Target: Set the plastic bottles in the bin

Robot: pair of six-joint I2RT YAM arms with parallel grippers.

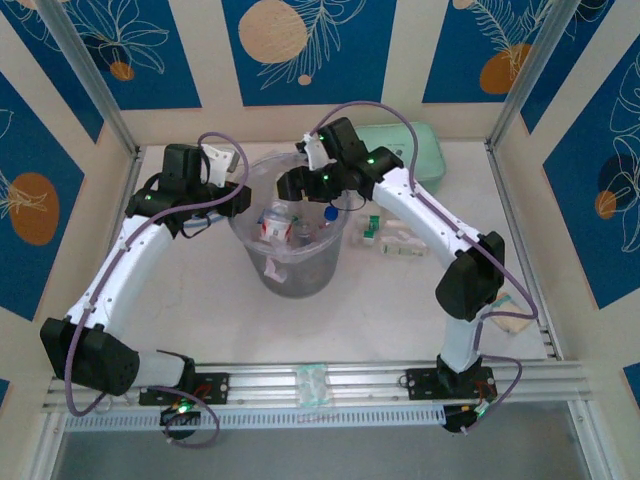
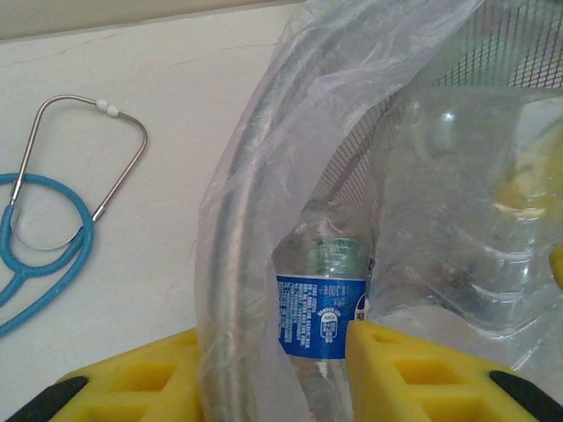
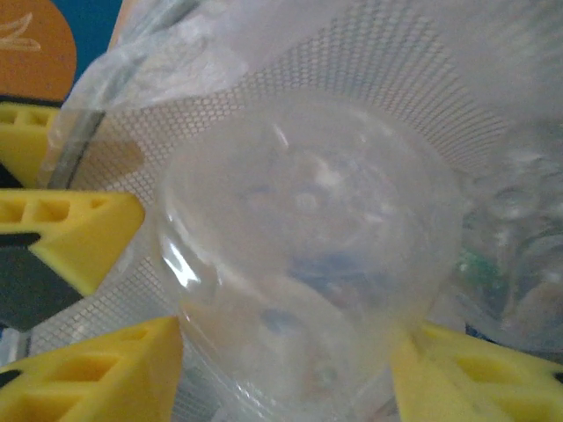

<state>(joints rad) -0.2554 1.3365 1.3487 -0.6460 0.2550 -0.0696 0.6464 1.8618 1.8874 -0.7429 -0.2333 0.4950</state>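
Clear bottle (image 3: 308,220) pinched in your right hand (image 3: 286,334) over bin (image 1: 250,245), ready to drop; left hand (image 2: 274,338) beside it, grip unclear.

You are seeing the bin (image 1: 298,282) standing upright at centre frame, translucent and bag-lined, with plastic bottles (image 1: 285,228) lying jumbled inside. More bottles (image 1: 395,240) are lying just right of it. A blue-labelled bottle (image 2: 321,312) is sitting against its rim; a clear bottle (image 3: 308,264) is showing its base.
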